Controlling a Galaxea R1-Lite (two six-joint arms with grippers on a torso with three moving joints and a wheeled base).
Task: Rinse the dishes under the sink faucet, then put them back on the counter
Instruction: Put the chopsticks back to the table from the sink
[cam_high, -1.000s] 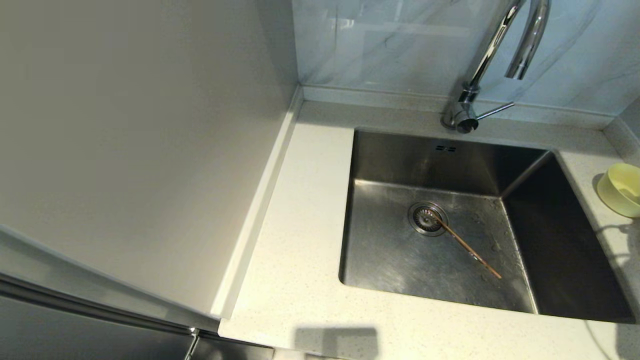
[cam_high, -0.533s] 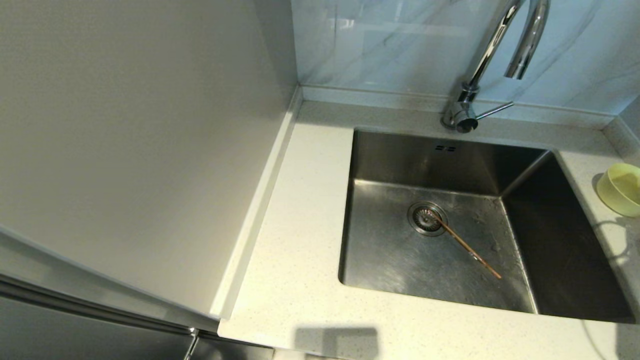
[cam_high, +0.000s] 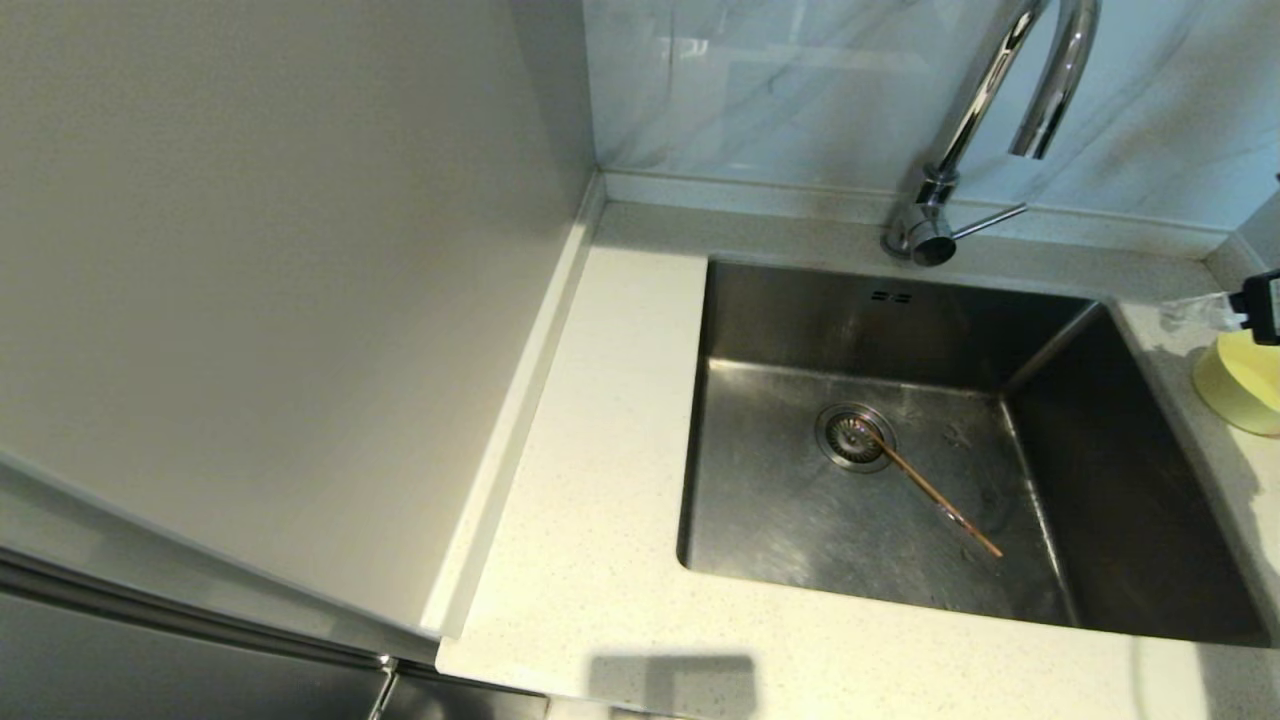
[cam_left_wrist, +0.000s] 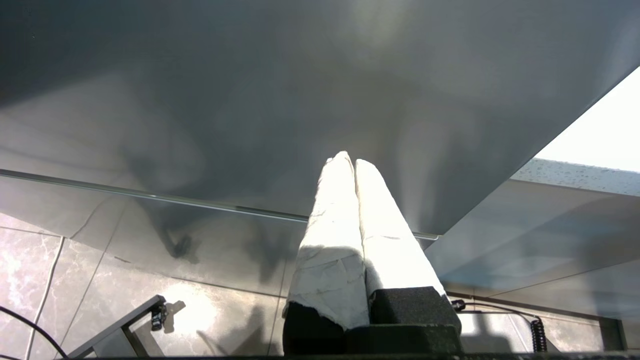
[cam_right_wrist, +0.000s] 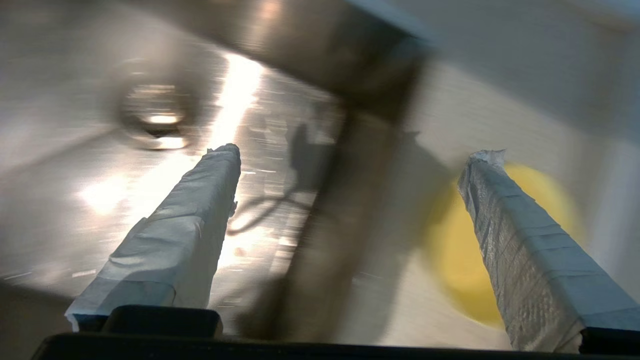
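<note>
Sink with chopsticks and a yellow bowl beside it.
Chopsticks (cam_high: 928, 489) lie in the sink (cam_high: 800, 520); right gripper (cam_right_wrist: 356, 155), fingers spread wide, above the yellow bowl (cam_high: 1236, 390) on the surface (cam_high: 600, 480); left gripper (cam_left_wrist: 350, 162), fingers together, parked low.

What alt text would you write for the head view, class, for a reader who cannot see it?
The right gripper, jaws open, enters at the right edge just above a yellow bowl on the counter. Brown chopsticks lie in the steel sink, one end on the drain strainer, below the chrome faucet.
</note>
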